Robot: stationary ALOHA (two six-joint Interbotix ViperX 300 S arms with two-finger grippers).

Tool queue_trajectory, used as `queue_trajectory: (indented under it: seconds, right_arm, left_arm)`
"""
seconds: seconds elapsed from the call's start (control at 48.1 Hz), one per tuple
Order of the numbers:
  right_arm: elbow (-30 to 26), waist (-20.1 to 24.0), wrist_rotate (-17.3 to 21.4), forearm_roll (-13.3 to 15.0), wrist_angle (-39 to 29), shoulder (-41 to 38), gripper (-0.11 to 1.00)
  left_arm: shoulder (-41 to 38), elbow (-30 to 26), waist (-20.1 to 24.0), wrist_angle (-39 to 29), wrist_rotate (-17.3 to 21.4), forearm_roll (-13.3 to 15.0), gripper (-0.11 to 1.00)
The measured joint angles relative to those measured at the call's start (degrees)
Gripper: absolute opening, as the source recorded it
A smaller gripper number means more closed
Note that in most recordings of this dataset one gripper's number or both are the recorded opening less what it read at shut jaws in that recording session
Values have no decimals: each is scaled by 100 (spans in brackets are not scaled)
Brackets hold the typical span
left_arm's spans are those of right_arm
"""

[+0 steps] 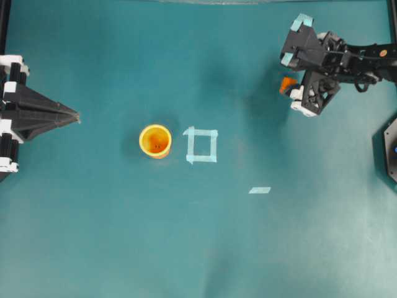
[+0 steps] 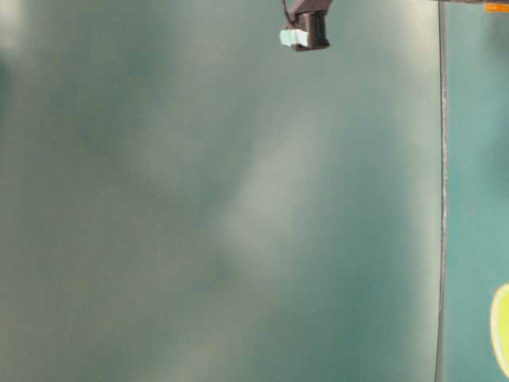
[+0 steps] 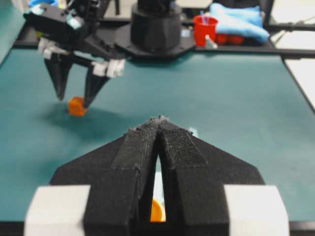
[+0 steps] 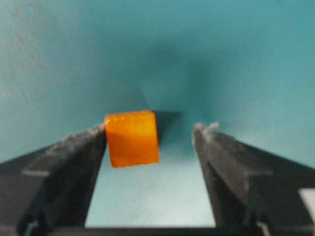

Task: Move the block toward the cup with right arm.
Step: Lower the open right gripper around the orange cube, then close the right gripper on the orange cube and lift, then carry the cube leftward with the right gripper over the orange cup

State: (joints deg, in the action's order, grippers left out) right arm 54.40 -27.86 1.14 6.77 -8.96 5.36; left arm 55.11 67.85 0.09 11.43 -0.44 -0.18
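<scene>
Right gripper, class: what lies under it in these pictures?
The orange block lies on the green table beneath the right gripper, between its open fingers, beside one. From overhead, the gripper covers most of the block.

The teal tabletop (image 1: 124, 248) carries a cup (image 1: 155, 141) left of centre, upright and seen from above. Just beside it, to the right, lies a tape square (image 1: 201, 145), and a lone tape strip (image 1: 260, 190) lies further right and lower. At upper right, the right tool (image 1: 296, 77) hangs over the block (image 1: 286, 84), mostly covering it. The left tool (image 1: 73, 115) sits at the left edge, its tip pointing right, well apart from the cup.
</scene>
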Motion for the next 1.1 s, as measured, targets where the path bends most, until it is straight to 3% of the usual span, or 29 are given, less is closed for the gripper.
queue_trajectory:
  seconds: [0.229, 0.374, 0.437, 0.79, 0.977, 1.102]
  right_arm:
    - [-18, 0, 0, 0, 18, -79, 64]
    - [-53, 35, 0, -35, 18, -79, 38]
    - [-149, 141, 0, -70, -18, -9, 37]
    - [-1688, 1380, 0, -114, -659, 668, 37]
    - [-2426, 2057, 0, -123, -738, 299, 37]
    - [-2953, 2285, 0, -114, -773, -185, 37]
  left_arm:
    - [0, -18, 0, 9, 0, -9, 0]
    - [0, -26, 0, 0, 0, 0, 0]
    - [0, -26, 0, 9, 0, -9, 0]
    - [0, -26, 0, 0, 0, -9, 0]
    - [0, -26, 0, 0, 0, 0, 0]
    - [0, -26, 0, 9, 0, -9, 0]
